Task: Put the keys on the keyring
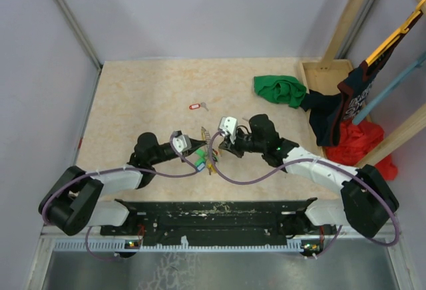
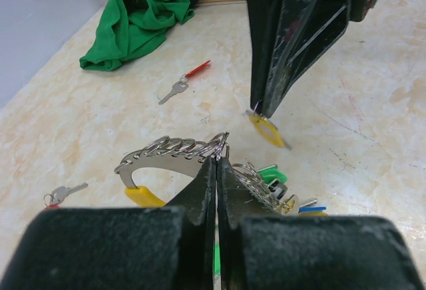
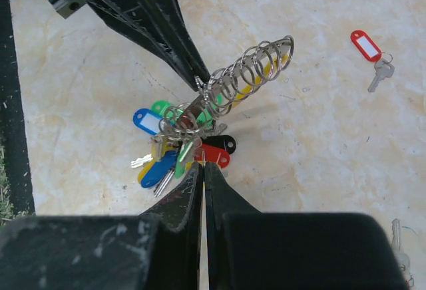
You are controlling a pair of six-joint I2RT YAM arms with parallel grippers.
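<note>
**Top view:** L and R arms are seen reaching inward over the table point(image 1: 133, 104), tips nearly meeting at centre front. The left gripper point(image 1: 200, 147) and right gripper point(image 1: 216, 145) are set close together over the keyring point(image 1: 202, 160), which is found near the front edge, mid-table. A red-tagged key point(image 1: 195, 106) is laid apart, further back. A green cloth point(image 1: 279, 90) is bunched at back R, next to a wooden tray point(image 1: 319, 74). A dark garment point(image 1: 329, 114) and a red cloth point(image 1: 363, 137) are draped at the R side.

**L wrist view:** L fingers are pressed together, w/ the grey ring pinched at their tips. The ring is held up off the table, arcing to the L, w/ a row of small split rings point(image 2: 176, 145) threaded along it. The bunch of keys and tags hangs to the R of the tips. The R gripper's fingers are seen from above, clamped; a yellow key point(image 2: 266, 129) is nipped at their tip, just beside the bunch. A slim red-headed key point(image 2: 186, 80) is lying further back, near the cloth. Another small key point(image 2: 66, 191) is seen at the L edge.

**R wrist view:** R fingers are closed tight, tips just below the bunch, by a red tag point(image 3: 214, 155). A blue tag point(image 3: 146, 120) and green, yellow and black ones are clustered there. What is nipped can't be made out here.
</note>
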